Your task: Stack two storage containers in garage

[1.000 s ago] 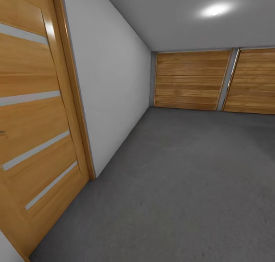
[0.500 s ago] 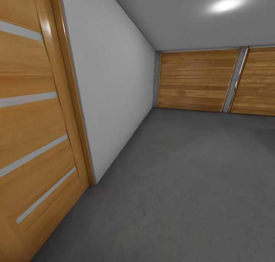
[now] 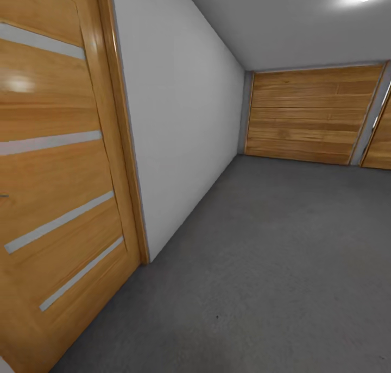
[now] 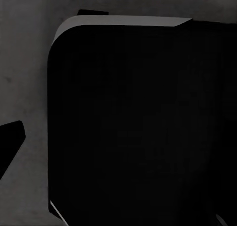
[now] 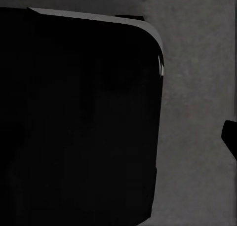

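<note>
I am in the garage, over its mottled grey concrete floor (image 3: pixel 282 264). The two storage containers are out of view. In the left wrist view a dark fingertip (image 4: pixel 10 139) pokes in at the frame's edge over the concrete floor (image 4: pixel 24 63), beside my black rounded base (image 4: pixel 138 127). The right wrist view has a similar dark tip (image 5: pixel 230 137) at its edge, next to the same black base (image 5: pixel 79 117). Neither wrist view shows enough of the fingers to tell how they stand.
A wooden door with pale glass strips (image 3: pixel 54 172) stands close at the left. A plain white wall (image 3: pixel 179 118) runs from it to the wood-slat garage door (image 3: pixel 309 115) at the far end. Open concrete stretches ahead and to the right.
The whole head picture has slid to the right and the door looms nearer, so the camera has turned left. Nothing in the room has moved.
</note>
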### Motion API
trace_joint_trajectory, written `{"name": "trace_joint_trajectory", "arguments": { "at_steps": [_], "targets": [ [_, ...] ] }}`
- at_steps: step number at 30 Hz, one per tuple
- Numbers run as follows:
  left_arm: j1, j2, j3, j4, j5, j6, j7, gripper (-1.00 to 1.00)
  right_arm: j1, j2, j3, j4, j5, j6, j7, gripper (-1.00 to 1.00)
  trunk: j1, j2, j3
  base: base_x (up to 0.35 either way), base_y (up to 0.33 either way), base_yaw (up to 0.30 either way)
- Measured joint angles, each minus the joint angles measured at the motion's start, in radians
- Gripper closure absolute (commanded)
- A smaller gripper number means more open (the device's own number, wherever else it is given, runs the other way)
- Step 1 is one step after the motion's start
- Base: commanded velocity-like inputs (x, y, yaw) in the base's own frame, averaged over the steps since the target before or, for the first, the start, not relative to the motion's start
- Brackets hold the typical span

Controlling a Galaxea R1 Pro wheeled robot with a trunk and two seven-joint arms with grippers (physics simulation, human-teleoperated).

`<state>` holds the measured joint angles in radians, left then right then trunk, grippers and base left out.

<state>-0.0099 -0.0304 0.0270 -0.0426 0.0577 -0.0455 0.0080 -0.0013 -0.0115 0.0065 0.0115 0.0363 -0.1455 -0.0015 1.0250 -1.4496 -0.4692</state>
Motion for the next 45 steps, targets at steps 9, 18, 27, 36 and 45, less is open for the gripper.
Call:
{"name": "trace_joint_trajectory", "arguments": {
  "at_steps": [9, 18, 27, 36, 45],
  "targets": [
    [0.000, 0.000, 0.001, 0.000, -0.002, -0.006, -0.001, -1.00, 0.001, 0.001, 0.001, 0.001, 0.000, -0.014, 0.000, -1.00, 0.000, 0.000, 0.000, 0.003, -0.002, 0.268],
    [0.000, 0.000, 0.002, 0.000, -0.003, -0.009, -0.001, -1.00, 0.000, 0.000, 0.001, 0.003, -0.001, -0.014, 0.000, -1.00, 0.000, 0.000, 0.000, 0.000, 0.000, 0.268],
    [0.000, -0.003, 0.003, -0.002, -0.004, -0.011, -0.001, -1.00, 0.000, 0.001, 0.001, 0.004, -0.001, -0.012, 0.000, -1.00, 0.000, 0.000, 0.000, 0.000, 0.000, 0.268],
    [0.000, -0.003, 0.003, -0.002, -0.004, -0.010, -0.001, -1.00, 0.000, 0.001, 0.000, 0.004, -0.002, -0.010, 0.000, -1.00, 0.000, 0.000, 0.000, 0.000, 0.000, 0.268],
    [0.000, -0.003, 0.002, -0.002, -0.005, -0.006, -0.001, -1.00, 0.000, 0.001, -0.001, 0.004, -0.002, -0.004, 0.000, -1.00, 0.000, 0.000, 0.000, 0.033, -0.017, 0.268]
  ]
}}
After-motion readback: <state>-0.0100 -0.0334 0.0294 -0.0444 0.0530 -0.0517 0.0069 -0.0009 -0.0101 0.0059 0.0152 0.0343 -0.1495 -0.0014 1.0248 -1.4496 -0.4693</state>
